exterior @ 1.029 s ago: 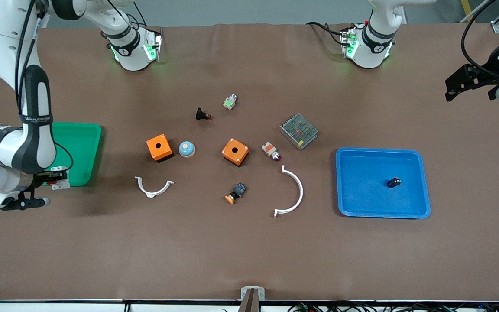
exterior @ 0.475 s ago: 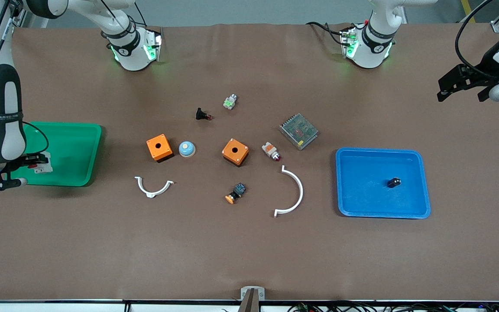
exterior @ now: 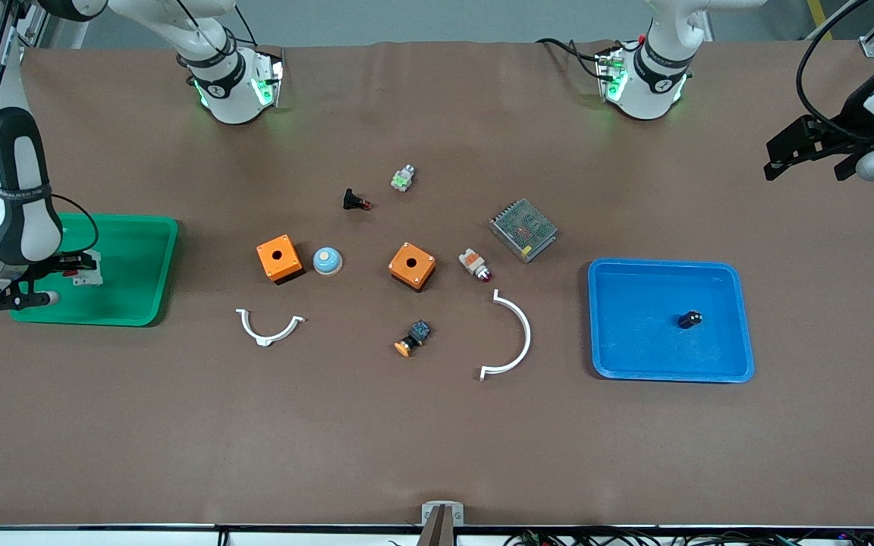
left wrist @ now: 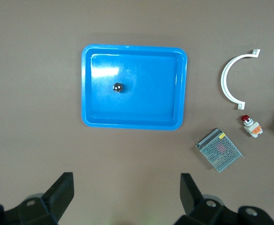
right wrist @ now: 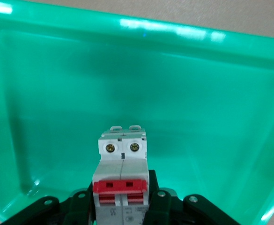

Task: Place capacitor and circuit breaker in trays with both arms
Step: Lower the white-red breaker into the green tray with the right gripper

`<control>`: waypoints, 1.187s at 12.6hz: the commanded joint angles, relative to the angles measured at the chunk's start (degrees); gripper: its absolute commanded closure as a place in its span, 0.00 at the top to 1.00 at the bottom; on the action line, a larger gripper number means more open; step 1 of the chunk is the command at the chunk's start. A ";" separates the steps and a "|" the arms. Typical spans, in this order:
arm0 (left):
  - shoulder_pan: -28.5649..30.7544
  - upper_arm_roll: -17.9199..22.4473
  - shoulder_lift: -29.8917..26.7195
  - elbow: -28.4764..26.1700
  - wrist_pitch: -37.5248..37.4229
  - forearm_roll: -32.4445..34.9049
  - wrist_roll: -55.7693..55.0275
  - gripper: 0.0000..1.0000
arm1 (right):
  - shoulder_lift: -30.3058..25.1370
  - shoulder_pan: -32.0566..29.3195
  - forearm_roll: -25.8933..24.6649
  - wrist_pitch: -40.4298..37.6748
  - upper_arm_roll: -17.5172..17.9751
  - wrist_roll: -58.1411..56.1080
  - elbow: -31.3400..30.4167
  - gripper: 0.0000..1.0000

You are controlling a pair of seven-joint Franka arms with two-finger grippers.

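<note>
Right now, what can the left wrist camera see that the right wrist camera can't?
Only the left wrist view shows the blue tray with the capacitor lying in it, plus the white curved piece, the mesh-topped metal box and the open left gripper high over bare table. Only the right wrist view shows the green tray and the circuit breaker held by the right gripper above the tray's floor. Both share only the brown table surface.

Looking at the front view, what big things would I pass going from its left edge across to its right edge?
Green tray → orange box → second orange box → metal mesh box → blue tray.
</note>
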 commanded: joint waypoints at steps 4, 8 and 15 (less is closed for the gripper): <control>-0.29 0.30 1.30 1.94 0.18 -0.48 0.28 1.00 | -3.03 -2.65 0.47 0.09 0.78 0.67 -3.44 0.05; 0.06 0.30 1.22 1.86 -0.26 -0.48 0.63 1.00 | -2.59 -2.83 0.74 1.83 0.87 0.67 -4.05 0.11; 0.06 0.47 1.13 1.68 0.09 -0.92 0.63 1.00 | -0.30 -2.13 3.90 4.93 1.22 1.54 -2.91 1.00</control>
